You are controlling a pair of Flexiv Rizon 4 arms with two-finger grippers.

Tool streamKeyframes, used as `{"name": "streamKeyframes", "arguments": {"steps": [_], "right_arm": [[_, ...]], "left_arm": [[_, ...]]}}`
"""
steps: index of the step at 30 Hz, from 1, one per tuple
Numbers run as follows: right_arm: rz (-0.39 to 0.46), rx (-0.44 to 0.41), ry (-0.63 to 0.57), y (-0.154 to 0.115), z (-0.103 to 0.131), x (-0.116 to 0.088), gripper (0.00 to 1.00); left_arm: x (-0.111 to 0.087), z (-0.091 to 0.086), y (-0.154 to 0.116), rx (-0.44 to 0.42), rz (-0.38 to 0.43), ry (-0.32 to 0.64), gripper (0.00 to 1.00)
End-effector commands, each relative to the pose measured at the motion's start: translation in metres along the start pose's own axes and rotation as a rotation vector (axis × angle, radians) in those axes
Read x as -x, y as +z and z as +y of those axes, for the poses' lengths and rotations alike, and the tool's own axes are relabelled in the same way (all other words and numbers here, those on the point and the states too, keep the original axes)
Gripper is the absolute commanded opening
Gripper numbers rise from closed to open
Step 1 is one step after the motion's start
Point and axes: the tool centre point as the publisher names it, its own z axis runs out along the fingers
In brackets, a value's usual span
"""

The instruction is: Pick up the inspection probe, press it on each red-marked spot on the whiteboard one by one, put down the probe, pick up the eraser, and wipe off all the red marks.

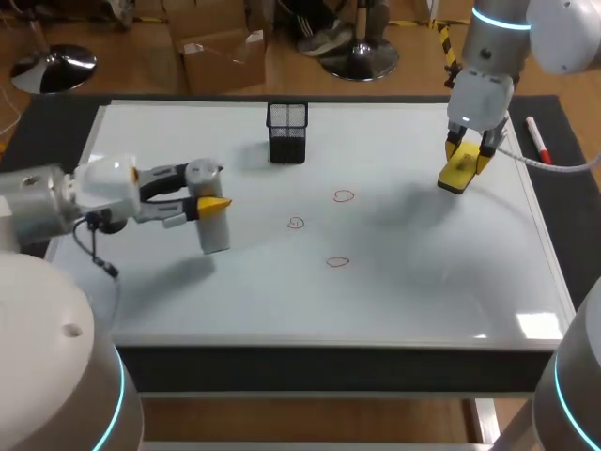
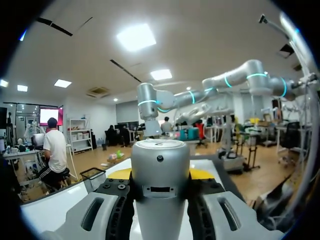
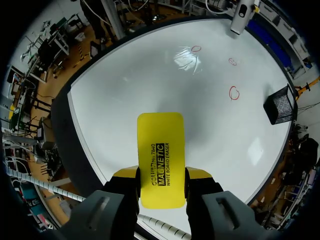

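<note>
The whiteboard (image 1: pixel 423 282) covers nearly the whole table. Over its left part, the left gripper (image 1: pixel 214 202) grips the inspection probe (image 1: pixel 214 233), a stout silver-grey cylinder with a flat round end. In the left wrist view its fingers (image 2: pixel 120 173) press the probe's barrel from both sides. Over the far right part of the board, the right gripper (image 1: pixel 467 155) holds the eraser (image 1: pixel 457 175), a bright yellow oblong block with rounded corners and black print. Its fingers (image 3: pixel 126 174) clasp the eraser's long edges. A black mesh holder (image 1: pixel 286 132) stands upright near the board's far edge. A red marker (image 1: pixel 537 139) lies just off the board's right side. Three small red marks (image 1: pixel 343 195) sit mid-board, between the two grippers.
</note>
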Motion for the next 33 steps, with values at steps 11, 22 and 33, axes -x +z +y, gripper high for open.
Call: {"name": "streamKeyframes", "arguments": {"steps": [11, 22, 33], "right_arm": [[0.003, -0.002, -0.001, -0.001, 0.000, 0.000, 0.00], [0.003, -0.002, -0.001, -0.001, 0.000, 0.000, 0.00], [0.034, -0.004, -0.034, 0.001, 0.006, 0.010, 0.00]], "left_arm": [[-0.008, 0.001, -0.075, 0.019, -0.189, -0.019, 0.00], [0.000, 0.001, -0.091, 0.005, -0.200, -0.013, 0.00], [0.000, 0.001, -0.091, 0.005, -0.200, -0.013, 0.00]]}}
